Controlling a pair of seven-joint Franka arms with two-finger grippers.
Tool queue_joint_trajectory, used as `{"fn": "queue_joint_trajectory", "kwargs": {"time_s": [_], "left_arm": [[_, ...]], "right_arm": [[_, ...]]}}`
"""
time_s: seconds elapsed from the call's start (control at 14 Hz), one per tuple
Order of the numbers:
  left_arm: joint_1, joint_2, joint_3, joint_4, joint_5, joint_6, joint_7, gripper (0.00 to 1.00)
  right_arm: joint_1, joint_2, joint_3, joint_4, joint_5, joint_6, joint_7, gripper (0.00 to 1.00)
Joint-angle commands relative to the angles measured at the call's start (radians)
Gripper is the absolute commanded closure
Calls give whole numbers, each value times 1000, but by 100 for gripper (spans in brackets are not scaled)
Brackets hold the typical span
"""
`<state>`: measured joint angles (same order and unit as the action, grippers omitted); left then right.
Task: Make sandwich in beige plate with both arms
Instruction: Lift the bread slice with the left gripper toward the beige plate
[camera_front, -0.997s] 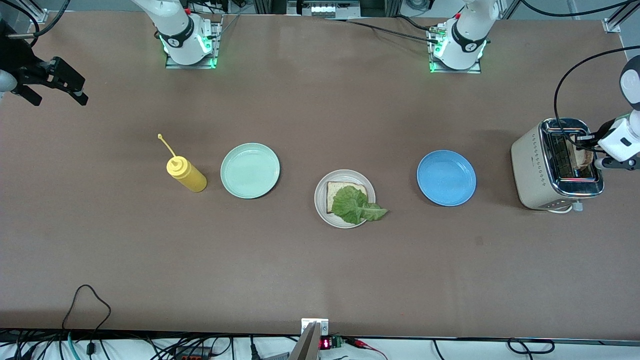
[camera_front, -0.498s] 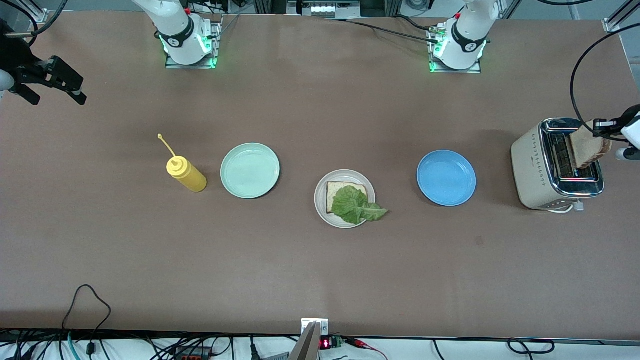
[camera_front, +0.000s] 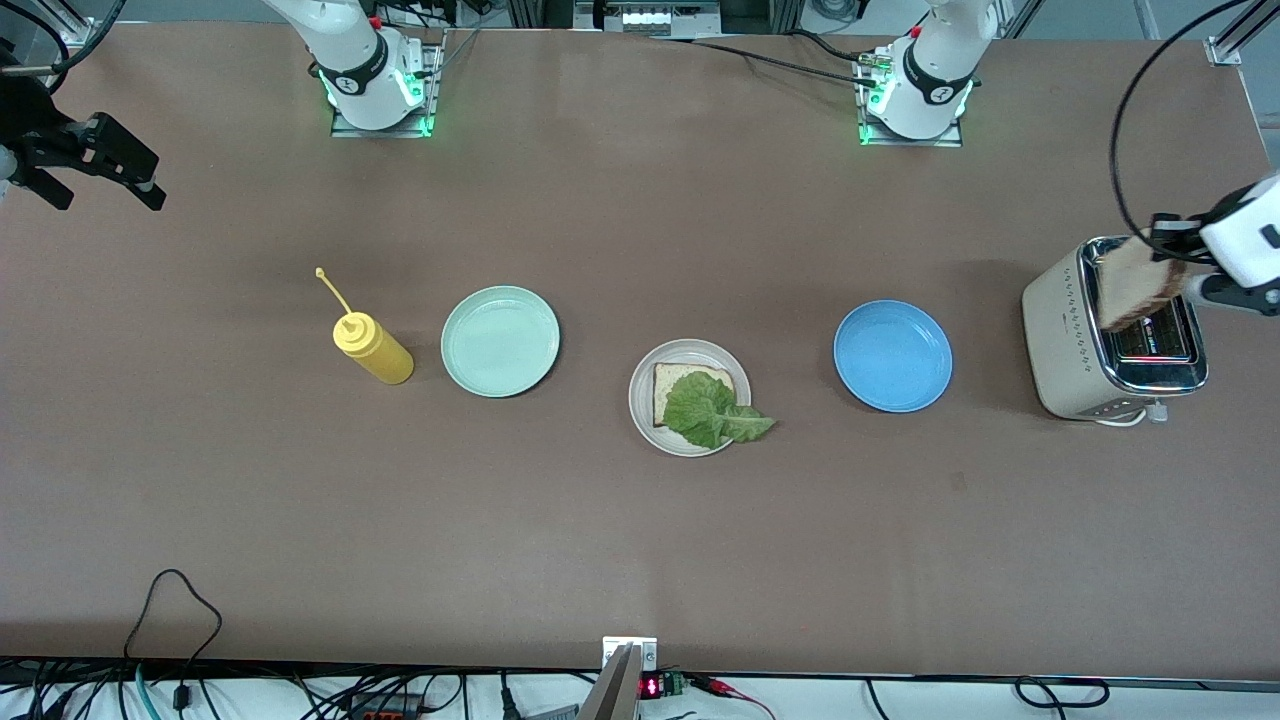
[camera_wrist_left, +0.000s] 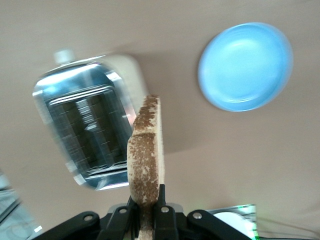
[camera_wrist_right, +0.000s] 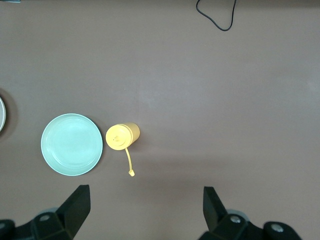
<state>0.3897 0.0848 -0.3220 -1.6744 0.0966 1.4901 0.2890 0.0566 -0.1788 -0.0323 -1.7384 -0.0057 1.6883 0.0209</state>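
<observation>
The beige plate (camera_front: 640, 400) sits mid-table and carries a bread slice (camera_front: 670, 380) with a crinkly green lettuce leaf (camera_front: 712, 412) lying on it, the leaf's tip hanging over the rim. My left gripper (camera_front: 1172, 245) (camera_wrist_left: 147, 197) is shut on the edge of a toasted bread slice (camera_front: 1138, 288) (camera_wrist_left: 145, 145). It holds the slice on edge in the air above the toaster (camera_front: 1100, 345) (camera_wrist_left: 82, 125). My right gripper (camera_front: 105, 195) (camera_wrist_right: 145, 202) waits open and holds nothing, above the right arm's end of the table.
A blue plate (camera_front: 892, 355) (camera_wrist_left: 245, 65) lies between the beige plate and the toaster. A mint-green plate (camera_front: 500, 340) (camera_wrist_right: 71, 144) and a yellow squeeze bottle (camera_front: 372, 348) (camera_wrist_right: 122, 136) stand toward the right arm's end. Cables trail along the table's near edge.
The left gripper has pulled the toasted slice up out of the toaster slot and now carries it above the toaster. The right gripper has barely drifted.
</observation>
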Motion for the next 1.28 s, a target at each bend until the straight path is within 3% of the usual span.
{"fn": "queue_joint_trajectory", "kwargs": {"time_s": [0.0, 0.28, 0.71, 1.0, 1.21], "left_arm": [[11, 81, -17, 27, -179, -17, -31, 99], [-14, 225, -19, 24, -521, 22, -37, 99], [-164, 367, -22, 9, -897, 200, -27, 99], [-290, 429, -22, -47, -1093, 450, 80, 99], [-301, 518, -22, -47, -1199, 542, 264, 99]], "right_arm": [[-3, -8, 3, 7, 3, -9, -6, 0], [-3, -5, 3, 6, 3, -9, -4, 0], [-3, -4, 3, 5, 1, -7, -2, 0], [-3, -4, 3, 5, 1, -9, -2, 0], [-3, -5, 3, 3, 1, -10, -2, 0]]}}
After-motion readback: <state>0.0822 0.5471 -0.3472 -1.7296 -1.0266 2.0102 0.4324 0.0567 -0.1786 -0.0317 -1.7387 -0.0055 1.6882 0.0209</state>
